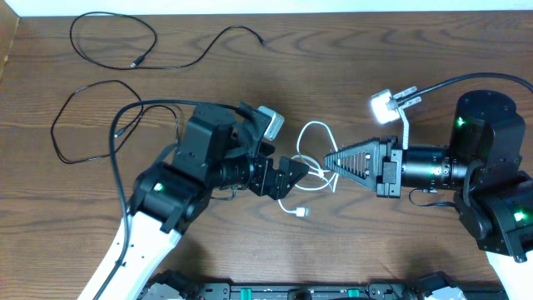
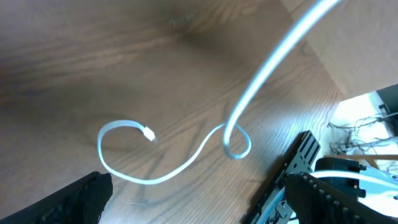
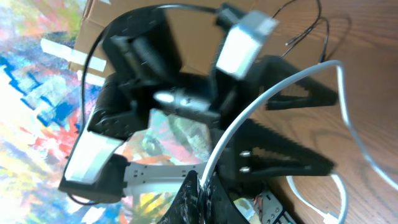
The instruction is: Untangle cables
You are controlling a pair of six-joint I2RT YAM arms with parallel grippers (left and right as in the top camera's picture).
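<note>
Overhead view — right gripper (image 1: 329,158) clamped on the white cable (image 2: 280,46); left gripper (image 1: 301,172), jaws apart, should close beside that pinch — then separate slowly.

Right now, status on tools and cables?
Right tool shut on white cable. Left tool open beside it. Black cables lie apart, upper left.

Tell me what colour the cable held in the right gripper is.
White. The cable shows best in the right wrist view, pinched in the right gripper.
</note>
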